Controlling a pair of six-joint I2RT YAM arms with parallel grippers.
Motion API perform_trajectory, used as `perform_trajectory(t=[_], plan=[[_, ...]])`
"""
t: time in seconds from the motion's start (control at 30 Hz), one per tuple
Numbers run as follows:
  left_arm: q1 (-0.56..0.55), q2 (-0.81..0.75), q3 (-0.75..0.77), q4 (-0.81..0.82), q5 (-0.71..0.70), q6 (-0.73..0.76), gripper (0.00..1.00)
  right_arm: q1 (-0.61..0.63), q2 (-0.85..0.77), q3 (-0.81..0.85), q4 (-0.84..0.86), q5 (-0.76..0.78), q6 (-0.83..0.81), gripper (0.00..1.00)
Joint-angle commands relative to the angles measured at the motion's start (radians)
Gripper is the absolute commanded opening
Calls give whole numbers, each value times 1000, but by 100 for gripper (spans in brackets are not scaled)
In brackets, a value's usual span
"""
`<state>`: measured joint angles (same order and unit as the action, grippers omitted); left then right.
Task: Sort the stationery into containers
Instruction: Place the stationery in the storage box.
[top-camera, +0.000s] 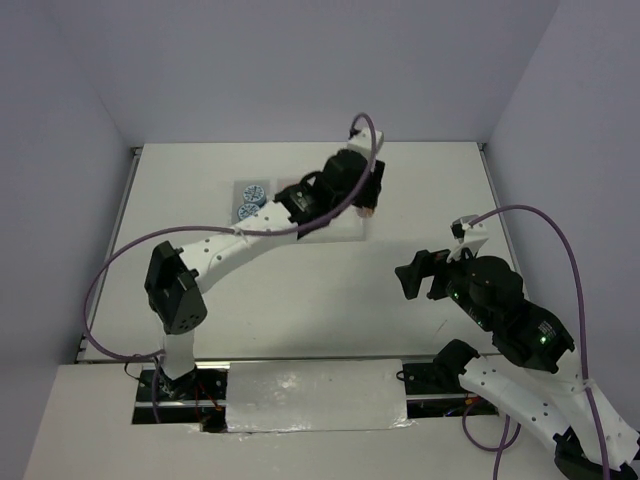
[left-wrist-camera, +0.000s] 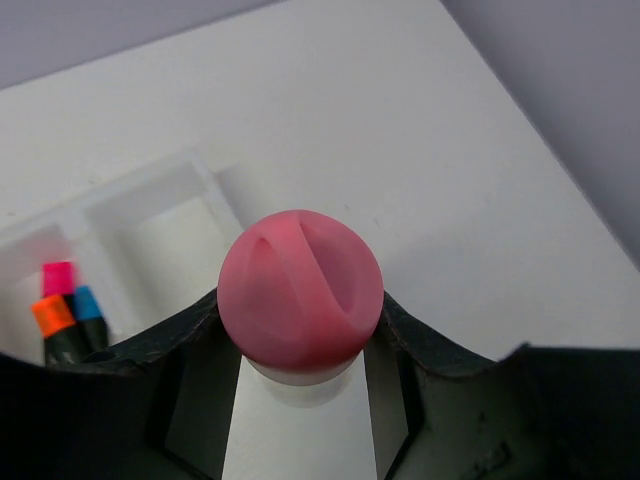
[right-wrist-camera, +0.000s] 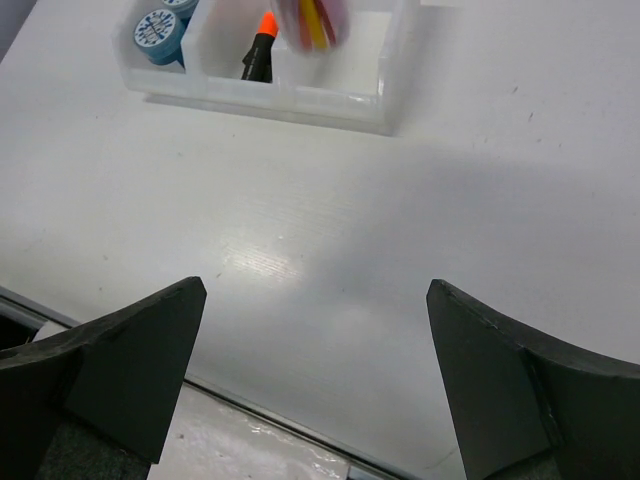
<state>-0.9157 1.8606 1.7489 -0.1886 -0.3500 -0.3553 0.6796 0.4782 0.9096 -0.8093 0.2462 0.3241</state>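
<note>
A: Scanning L→R: discs (right-wrist-camera: 158, 30) in tray (right-wrist-camera: 300, 100) 9 o'clock bay. Mid bay: orange marker (right-wrist-camera: 262, 45), pink marker (left-wrist-camera: 58, 277), blue marker (left-wrist-camera: 85, 303).
B: L claw?
A: L gripper (left-wrist-camera: 300, 345) clamped on pink-capped cylinder (left-wrist-camera: 300, 290), up at tray's 3 o'clock end.
B: R?
A: R gripper (right-wrist-camera: 320, 340) at table (top-camera: 300, 310) 4 o'clock, jaws wide apart, well apart from tray.
</note>
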Motion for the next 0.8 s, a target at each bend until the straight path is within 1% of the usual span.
perform_trajectory(t=[0.0,0.03,0.1,0.23,0.3,0.47,0.77], plan=[[110,96,183,-349,52,-73,0,-5,8,54,3,-4,12,100],[139,148,261,-414,65,-77,0,-5,7,60,-1,-5,12,100],[165,195,332,-445,114,-80,0,-3,-1,75,-14,-2,12,100],[237,267,418,-449,206,-77,0,-5,-10,90,-34,4,10,100],[253,305,448,-443,267,-73,0,-5,-12,91,-44,8,12,100],[265,370,469,-417,315,-71,0,-3,-16,75,-42,15,6,100],[293,394,408,-331,329,-125,2,-5,-7,60,-31,8,3,100]])
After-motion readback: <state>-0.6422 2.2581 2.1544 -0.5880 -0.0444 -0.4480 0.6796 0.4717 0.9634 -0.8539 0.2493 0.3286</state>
